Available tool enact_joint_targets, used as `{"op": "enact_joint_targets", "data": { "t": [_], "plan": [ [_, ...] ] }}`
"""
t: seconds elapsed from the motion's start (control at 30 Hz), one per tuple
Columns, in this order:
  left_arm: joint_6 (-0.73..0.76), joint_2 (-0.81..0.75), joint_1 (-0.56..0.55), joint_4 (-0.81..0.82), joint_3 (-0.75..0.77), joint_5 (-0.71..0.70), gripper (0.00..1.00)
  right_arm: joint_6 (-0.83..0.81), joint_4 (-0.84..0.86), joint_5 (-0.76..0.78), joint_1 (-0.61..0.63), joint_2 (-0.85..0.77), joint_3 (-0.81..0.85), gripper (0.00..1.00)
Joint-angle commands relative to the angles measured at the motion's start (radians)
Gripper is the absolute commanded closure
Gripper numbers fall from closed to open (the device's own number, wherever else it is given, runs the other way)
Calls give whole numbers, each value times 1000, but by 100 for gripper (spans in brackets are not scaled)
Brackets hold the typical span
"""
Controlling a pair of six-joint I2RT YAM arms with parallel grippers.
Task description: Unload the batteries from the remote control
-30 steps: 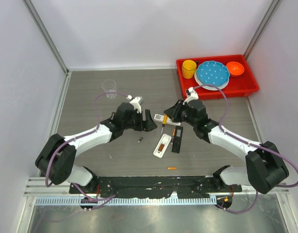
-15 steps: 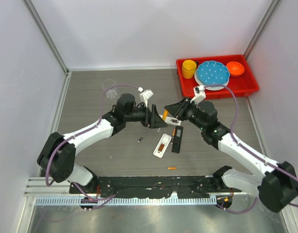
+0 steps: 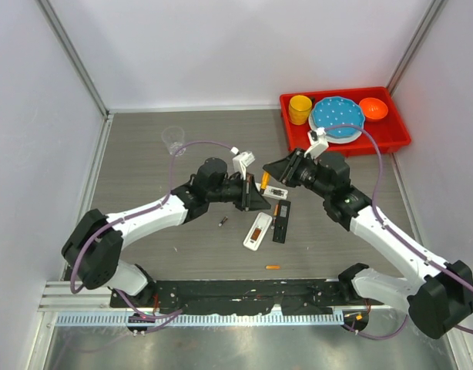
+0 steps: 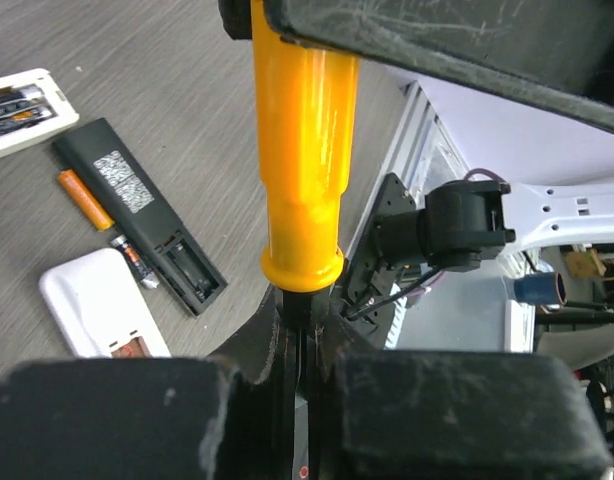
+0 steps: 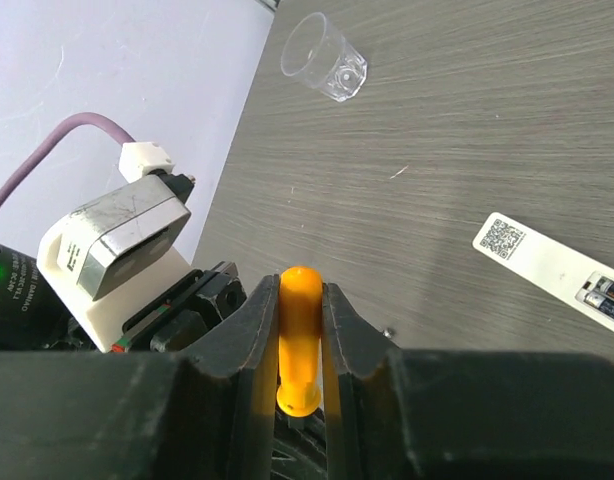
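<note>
Red tray [image 3: 375, 147] at 2 o'clock holds cup [image 3: 300, 109], plate [image 3: 338, 116], bowl [image 3: 373, 109]. Left claw [image 4: 297, 350] and right claw [image 5: 300, 300] both clamp orange-handled tool [image 4: 302, 150].

Three remotes: two white remotes [image 3: 256, 231], one black remote [image 3: 281, 221]. At least four loose batteries [image 3: 273, 267]. One each: orange-handled tool [image 4: 302, 150], clear cup [image 3: 173, 139], red tray [image 3: 398, 140], yellow cup [image 3: 300, 109], blue plate [image 3: 337, 116], orange bowl [image 3: 373, 109].

The left arm [image 3: 144, 216] and right arm [image 3: 383, 239] block the middle, beside the white remote [image 3: 256, 231]. The far counter [image 3: 221, 127] seems open between cup [image 3: 173, 140] and red tray [image 3: 383, 146].
</note>
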Motion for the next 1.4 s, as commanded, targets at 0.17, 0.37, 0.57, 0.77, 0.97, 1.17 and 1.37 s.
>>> {"op": "enact_joint_targets", "data": {
  "t": [0.17,0.37,0.57,0.77,0.97,1.17,1.37],
  "plan": [
    [168,-68,16,-325,151,-220,100,7,78,-209,-86,127,118,28],
    [216,-56,37,-403,188,-215,100,84,184,-290,-91,238,124,23],
    [234,-45,48,-399,192,-194,100,128,248,-321,-91,290,116,60],
    [234,-32,69,-377,186,-149,99,135,257,-321,-91,302,121,99],
    [184,-24,160,-351,182,-71,27,61,148,-259,-116,302,132,99],
    [229,54,270,-414,241,-4,19,-23,41,-172,-194,253,121,99],
    [331,226,272,-550,413,-99,18,-88,-39,-86,-264,219,101,99]
  ]
}}
